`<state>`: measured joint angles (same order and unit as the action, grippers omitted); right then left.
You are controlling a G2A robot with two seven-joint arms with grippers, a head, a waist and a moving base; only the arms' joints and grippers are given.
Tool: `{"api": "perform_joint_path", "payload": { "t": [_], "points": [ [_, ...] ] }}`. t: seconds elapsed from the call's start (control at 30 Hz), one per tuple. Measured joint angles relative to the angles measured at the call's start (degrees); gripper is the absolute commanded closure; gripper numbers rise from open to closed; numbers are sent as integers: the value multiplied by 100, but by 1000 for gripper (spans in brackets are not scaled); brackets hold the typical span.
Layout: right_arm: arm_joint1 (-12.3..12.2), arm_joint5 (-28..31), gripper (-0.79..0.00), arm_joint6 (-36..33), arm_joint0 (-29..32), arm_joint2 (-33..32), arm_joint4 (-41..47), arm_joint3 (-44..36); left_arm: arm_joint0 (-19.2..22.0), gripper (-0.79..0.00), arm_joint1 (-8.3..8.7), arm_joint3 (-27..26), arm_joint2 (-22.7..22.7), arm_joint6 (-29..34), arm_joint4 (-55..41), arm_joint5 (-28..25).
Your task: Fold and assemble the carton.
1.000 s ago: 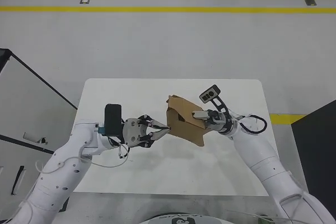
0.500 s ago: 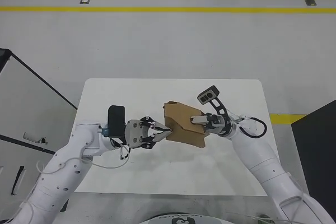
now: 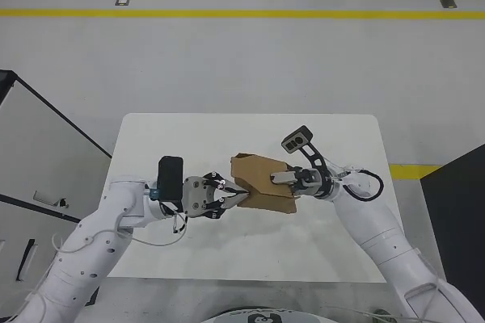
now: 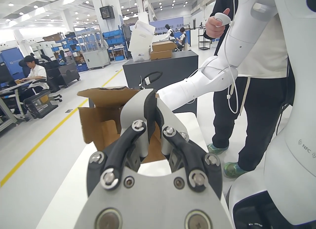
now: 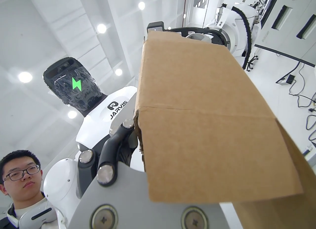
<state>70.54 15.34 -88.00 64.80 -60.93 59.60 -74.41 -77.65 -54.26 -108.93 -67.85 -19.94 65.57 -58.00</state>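
A partly folded brown corrugated cardboard carton (image 3: 259,179) is sitting over the middle of a white rectangular table (image 3: 339,242), at the centre of the top view. I cannot tell whether its lower edge is touching the tabletop.

The right gripper (image 3: 285,178) is clenching one of the carton's panels from the right of the frame. In its wrist view, the brown board is lying across it. The left gripper (image 3: 236,194) is meeting the carton's opposite edge from the left of the frame. Its fingers (image 4: 138,109) are drawn close together and appear to be pressing against the open end, where loose flaps are standing up.

Holding the carton at one end and pressing at the other is probably deliberate. One arm is likely steadying the body while the other is working a flap, so the walls can be squared without the carton sliding away.

The carton's visible faces are showing plain brown board, with no label or writing.
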Motion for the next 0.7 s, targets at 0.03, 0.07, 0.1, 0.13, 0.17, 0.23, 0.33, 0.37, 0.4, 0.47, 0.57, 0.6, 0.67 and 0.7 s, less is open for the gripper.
{"api": "perform_joint_path", "payload": {
  "t": [0.03, 0.07, 0.1, 0.13, 0.17, 0.23, 0.33, 0.37, 0.4, 0.47, 0.57, 0.6, 0.67, 0.7],
  "points": [
    [-1, -6, 0, 0, 4, -2, 28, 5, -15, 0, 3, 4, -28, -3, -6, 0],
    [-2, -12, 0, 0, 6, -3, 43, 10, -28, 0, 5, 8, -53, -9, -8, 1],
    [-3, -18, 0, 0, 7, -4, 52, 16, -40, 0, 6, 10, -76, -16, -8, 2],
    [-6, -29, 0, 0, 7, -1, 53, 23, -56, 0, 6, 10, -99, -21, -7, 1],
    [-7, -40, 0, 0, 6, 4, 52, 26, -67, 0, 6, 6, -109, -21, -6, 1],
    [-9, -66, 0, 0, 0, 27, 49, 25, -92, 0, 4, -9, -98, -2, 0, 0],
    [-9, -97, 0, 0, -17, 76, 45, 14, -89, 0, -10, 2, 14, 41, 17, 0],
    [-9, -106, 0, 0, -23, 90, 45, 13, -69, 0, -18, 16, 57, 44, 27, 0],
    [-9, -114, 0, 0, -28, 103, 49, 16, -47, 0, -25, 30, 96, 47, 40, 0],
    [-10, -124, 0, 0, -38, 124, 63, 29, 4, 0, -42, 65, 161, 42, 68, 0],
    [-15, -122, 0, 0, -46, 138, 87, 65, 56, 0, -62, 131, 191, 6, 89, 26],
    [-18, -122, 0, 0, -47, 141, 96, 76, 65, 0, -67, 146, 192, -8, 96, 49],
    [-23, -131, 0, 0, -48, 152, 113, 91, 69, 0, -78, 173, 192, -46, 112, 105],
    [-26, -135, 0, 0, -48, 158, 120, 96, 69, 0, -82, 181, 189, -61, 123, 125]
  ]
}}
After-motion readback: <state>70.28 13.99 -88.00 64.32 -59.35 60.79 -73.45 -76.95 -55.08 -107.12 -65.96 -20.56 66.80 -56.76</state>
